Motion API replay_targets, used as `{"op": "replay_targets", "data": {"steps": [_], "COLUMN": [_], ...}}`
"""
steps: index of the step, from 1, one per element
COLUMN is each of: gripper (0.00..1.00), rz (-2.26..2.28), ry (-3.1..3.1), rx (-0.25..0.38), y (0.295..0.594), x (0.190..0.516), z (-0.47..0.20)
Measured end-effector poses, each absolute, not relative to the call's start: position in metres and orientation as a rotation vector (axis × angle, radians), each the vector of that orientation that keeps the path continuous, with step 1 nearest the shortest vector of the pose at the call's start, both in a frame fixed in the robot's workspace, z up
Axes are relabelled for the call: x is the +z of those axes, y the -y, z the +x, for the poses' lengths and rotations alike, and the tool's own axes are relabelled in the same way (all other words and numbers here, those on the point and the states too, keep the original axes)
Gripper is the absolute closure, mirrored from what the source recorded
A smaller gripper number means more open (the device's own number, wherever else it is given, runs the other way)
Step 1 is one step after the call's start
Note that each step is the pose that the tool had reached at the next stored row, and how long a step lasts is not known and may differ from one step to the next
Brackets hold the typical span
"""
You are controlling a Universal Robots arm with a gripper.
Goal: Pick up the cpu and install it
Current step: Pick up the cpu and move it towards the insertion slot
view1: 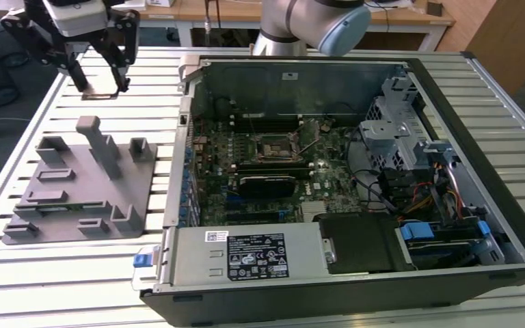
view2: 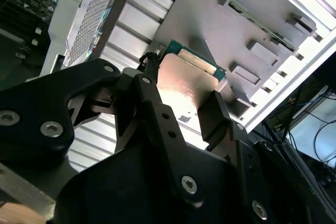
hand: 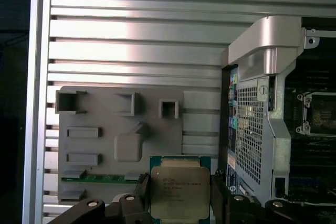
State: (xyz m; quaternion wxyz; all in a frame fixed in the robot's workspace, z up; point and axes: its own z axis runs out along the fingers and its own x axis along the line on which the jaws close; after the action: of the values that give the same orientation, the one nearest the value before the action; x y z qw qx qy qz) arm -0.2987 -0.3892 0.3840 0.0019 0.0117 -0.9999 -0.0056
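Gripper [hand: 180, 195] fingers are closed on the cpu [hand: 176, 187], clamping two opposite edges, metal top toward the first wrist view. The cpu is held clear of the slatted table [hand: 136, 30], near the grey fixture plate [hand: 121, 129]. Beyond, toward the exterior view's right, lies the open computer case [view1: 335, 171] with its socket [view1: 275, 149]

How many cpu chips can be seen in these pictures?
1. The cpu is held in the gripper, above the slatted table near the grey fixture plate. Others may be hidden inside the computer case.
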Motion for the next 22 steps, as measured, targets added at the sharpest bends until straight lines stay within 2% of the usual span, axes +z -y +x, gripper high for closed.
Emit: {"op": "replay_targets", "data": {"steps": [22], "gripper": [0.46], "rz": [0.037], "ry": [3.138], "rx": [-0.018], "y": [0.387], "x": [0.383], "z": [-0.248]}}
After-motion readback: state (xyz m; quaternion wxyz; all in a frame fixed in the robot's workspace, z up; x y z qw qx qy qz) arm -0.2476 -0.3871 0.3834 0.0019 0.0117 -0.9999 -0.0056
